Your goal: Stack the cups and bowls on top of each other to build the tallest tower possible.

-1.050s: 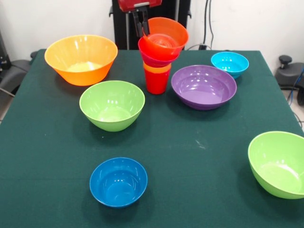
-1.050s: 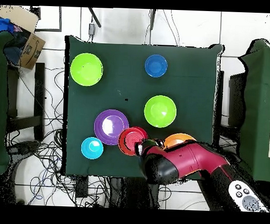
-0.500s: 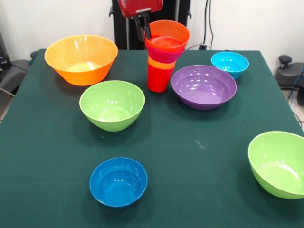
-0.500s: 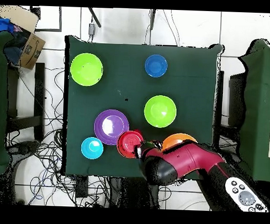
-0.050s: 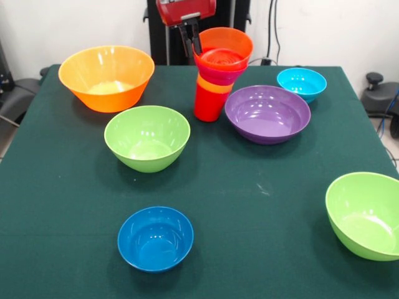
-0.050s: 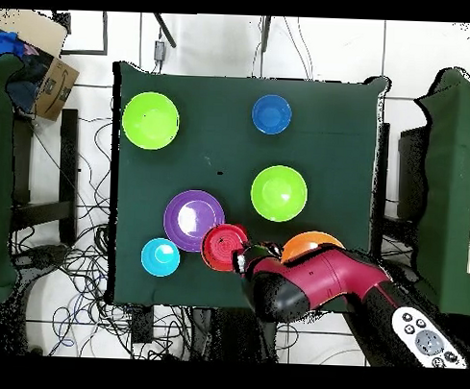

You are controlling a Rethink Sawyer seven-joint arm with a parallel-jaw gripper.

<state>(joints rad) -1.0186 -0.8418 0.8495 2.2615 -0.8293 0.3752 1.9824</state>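
Stack [image 5: 212, 78] has straightened and slid toward the purple bowl [image 5: 267, 114] since a second ago; top orange bowl [image 5: 225, 45] still sits tilted. Gripper [image 5: 192, 38] pinches that bowl's rim, fingers closed on it. Tower stands at table's back; six bowls remain loose.

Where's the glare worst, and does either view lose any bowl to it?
Front view: bright ceiling reflections streak the inside of the wide glossy purple plastic bowl and of the lime green plastic bowl at the right edge, but their rims stay readable. Overhead view: a white hotspot washes out the purple bowl's centre; no bowl is lost.
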